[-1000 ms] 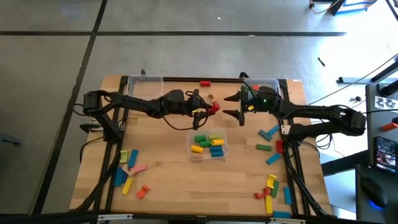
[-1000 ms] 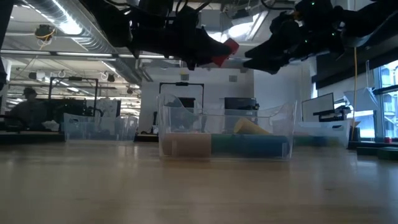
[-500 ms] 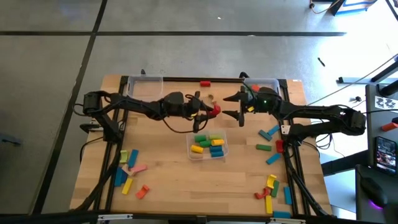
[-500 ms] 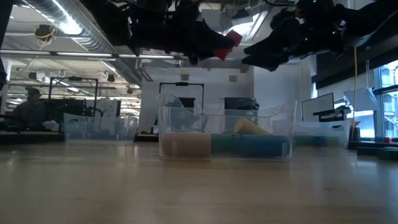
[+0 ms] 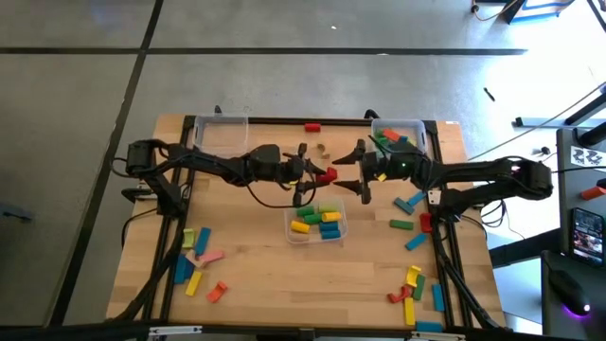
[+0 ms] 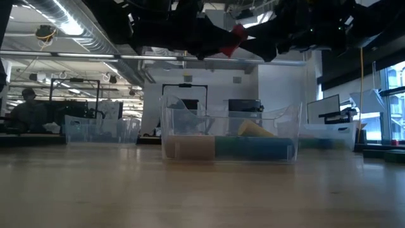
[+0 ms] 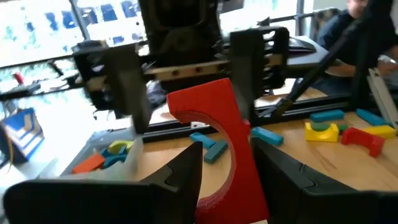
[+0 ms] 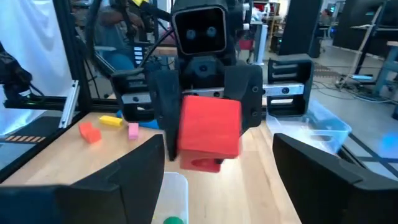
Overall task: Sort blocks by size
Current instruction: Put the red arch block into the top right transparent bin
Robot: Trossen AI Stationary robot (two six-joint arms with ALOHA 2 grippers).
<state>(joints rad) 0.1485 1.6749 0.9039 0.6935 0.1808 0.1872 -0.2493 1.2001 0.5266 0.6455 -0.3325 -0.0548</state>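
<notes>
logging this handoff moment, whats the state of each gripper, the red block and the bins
left gripper: shut on the red arch block
red arch block: held in the air
right gripper: jaws open, either side of the block
centre bin: holds small blocks
back right bin: holds blocks

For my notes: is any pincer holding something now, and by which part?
The left pincer holds a red arch block by its flat side faces. The right pincer is open, holding nothing.

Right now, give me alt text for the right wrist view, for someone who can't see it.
The left arm's hand holds a red arched wooden block up toward the camera, between the right hand's two open dark fingers. Behind lie the wooden table, small orange, yellow and pink blocks, and a clear plastic bin.
</notes>
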